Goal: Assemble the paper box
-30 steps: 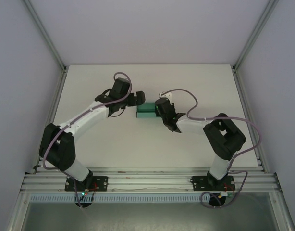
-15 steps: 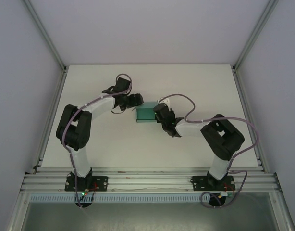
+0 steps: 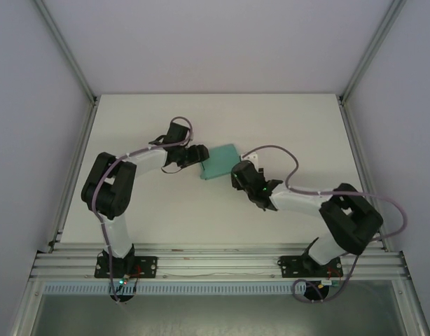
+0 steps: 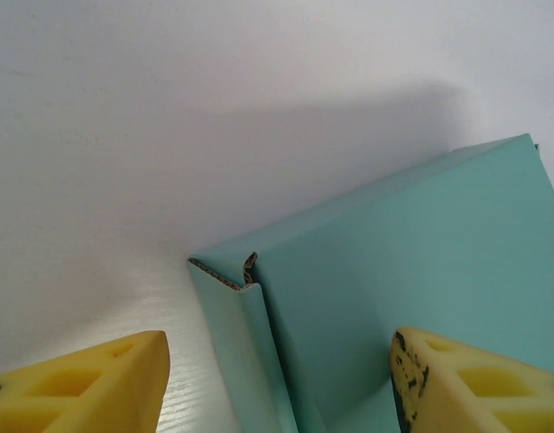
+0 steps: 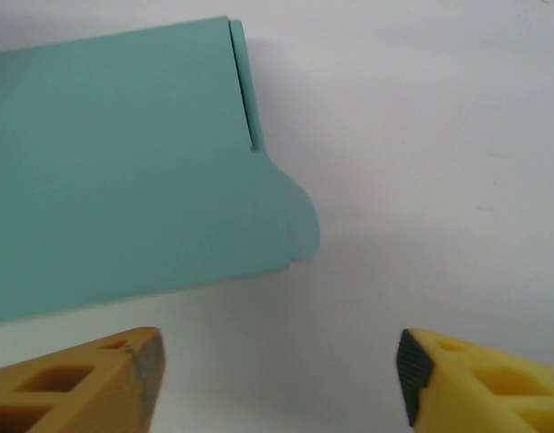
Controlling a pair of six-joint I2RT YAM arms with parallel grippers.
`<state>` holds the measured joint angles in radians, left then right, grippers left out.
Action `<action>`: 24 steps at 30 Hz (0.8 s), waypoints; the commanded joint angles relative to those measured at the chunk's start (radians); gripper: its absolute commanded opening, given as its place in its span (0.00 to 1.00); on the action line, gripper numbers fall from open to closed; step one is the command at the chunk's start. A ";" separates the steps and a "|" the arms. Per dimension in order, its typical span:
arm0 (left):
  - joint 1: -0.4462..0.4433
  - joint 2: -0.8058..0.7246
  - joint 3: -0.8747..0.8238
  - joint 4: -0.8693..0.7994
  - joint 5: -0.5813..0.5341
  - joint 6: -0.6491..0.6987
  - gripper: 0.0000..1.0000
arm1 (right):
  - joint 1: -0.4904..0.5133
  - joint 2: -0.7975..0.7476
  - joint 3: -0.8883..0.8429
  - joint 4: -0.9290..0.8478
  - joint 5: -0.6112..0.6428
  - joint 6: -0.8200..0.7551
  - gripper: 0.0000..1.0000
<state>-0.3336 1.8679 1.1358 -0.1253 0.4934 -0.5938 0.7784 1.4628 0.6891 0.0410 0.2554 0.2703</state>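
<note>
The paper box (image 3: 220, 162) lies on the tabletop (image 3: 166, 210) near its middle, between the two arms. In the top view its long axis runs roughly from 9 o'clock to 3 o'clock. The left end effector (image 3: 198, 155) sits at the box's 9 o'clock end, so the box lies at 3 o'clock from it. The right end effector (image 3: 237, 172) is just beside the box's lower edge, with the card at about 11 o'clock from it. In the left wrist view the left end effector (image 4: 279, 352) is released, and the box's near corner and a folded side wall (image 4: 245, 361) reach in between its spread yellow fingers (image 4: 87, 383). Whether either finger touches the card cannot be told. The right end effector (image 5: 277, 347) is also released, with only bare tabletop between its fingers. The box there fills the 10 o'clock quarter ahead of it, and a rounded tab (image 5: 293, 216) points toward 4 o'clock. By this layout the left arm is the nearer one, already straddling the card. A closing pinch on that corner looks like the move at hand.
</note>
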 commanded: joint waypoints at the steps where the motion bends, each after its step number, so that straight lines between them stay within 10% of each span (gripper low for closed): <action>1: -0.002 0.032 -0.025 0.034 0.023 0.025 0.63 | 0.002 -0.056 -0.016 -0.101 -0.034 0.050 0.77; 6: 0.009 0.077 -0.038 0.095 0.071 0.019 0.53 | -0.016 -0.077 0.010 -0.126 -0.031 0.051 1.00; 24: 0.121 0.094 -0.230 0.424 0.292 -0.067 0.21 | -0.347 0.085 0.223 -0.081 -0.695 0.147 1.00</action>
<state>-0.2333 1.9202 0.9585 0.2951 0.7719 -0.6426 0.4664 1.4979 0.8764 -0.0521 -0.2619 0.3862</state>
